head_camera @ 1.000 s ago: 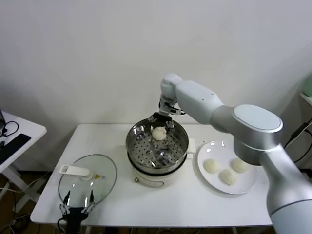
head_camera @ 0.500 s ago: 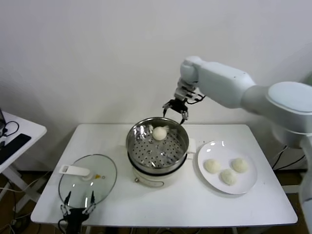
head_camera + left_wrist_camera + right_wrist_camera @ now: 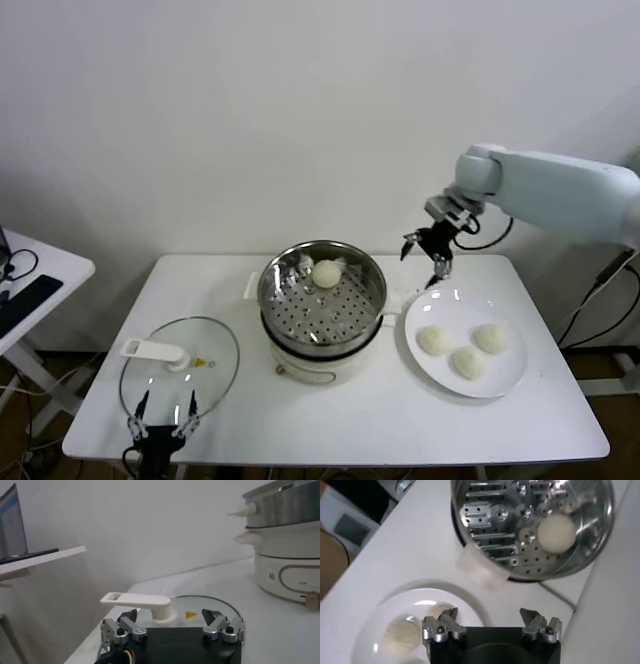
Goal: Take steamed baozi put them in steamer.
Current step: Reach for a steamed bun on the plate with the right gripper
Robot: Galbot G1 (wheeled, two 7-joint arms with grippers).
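Pale grey-white right arm (image 3: 560, 195) (black cable trailing) ends in a black claw (image 3: 428, 248).

Right gripper (image 3: 427, 255) in the air, jaws wide, empty, above far edge of plate (image 3: 510, 375). One baozi (image 3: 327, 273) in steamer (image 3: 322, 300), far side. Three baozi (image 3: 463, 349) on plate. Left gripper (image 3: 163, 420) low at near-left by glass lid (image 3: 180, 368), open.

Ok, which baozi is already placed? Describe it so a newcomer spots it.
Find the shiny steamer at the middle of the white table. One baozi sits on its perforated floor near the far rim. It lies alone; the other three share the white plate.
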